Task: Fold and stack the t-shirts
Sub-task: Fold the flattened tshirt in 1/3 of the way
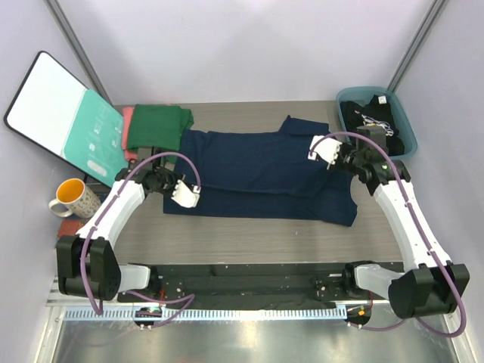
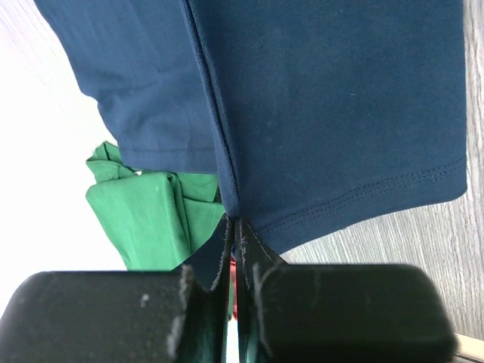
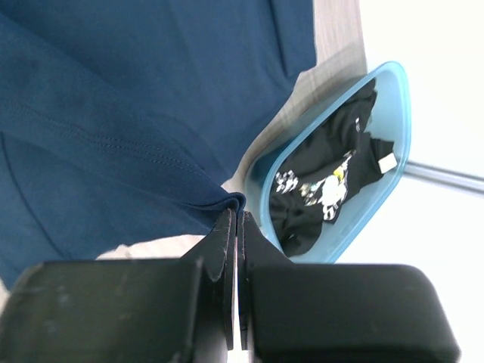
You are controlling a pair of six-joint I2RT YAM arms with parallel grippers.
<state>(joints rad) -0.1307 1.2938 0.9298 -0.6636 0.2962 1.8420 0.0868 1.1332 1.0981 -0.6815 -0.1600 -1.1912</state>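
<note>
Navy t-shirt (image 1: 257, 170) pinched at both ends.
Left gripper (image 2: 234, 227) clamps its near-left hem; right gripper (image 3: 237, 221) clamps a folded edge at the right, near the blue bin (image 1: 405, 122).

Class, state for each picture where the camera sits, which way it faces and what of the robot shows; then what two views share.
Top external: above and behind the bases, facing down on the wooden table; both arms show, left gripper and right gripper shut on the navy blue cloth t-shirt.
Left wrist: on the left wrist, facing past its fingers to the dark green cloth t-shirt.
Right wrist: on the right wrist, facing past its fingers to the light blue plastic bin.
Shared: both wrist views show the navy t-shirt.
</note>
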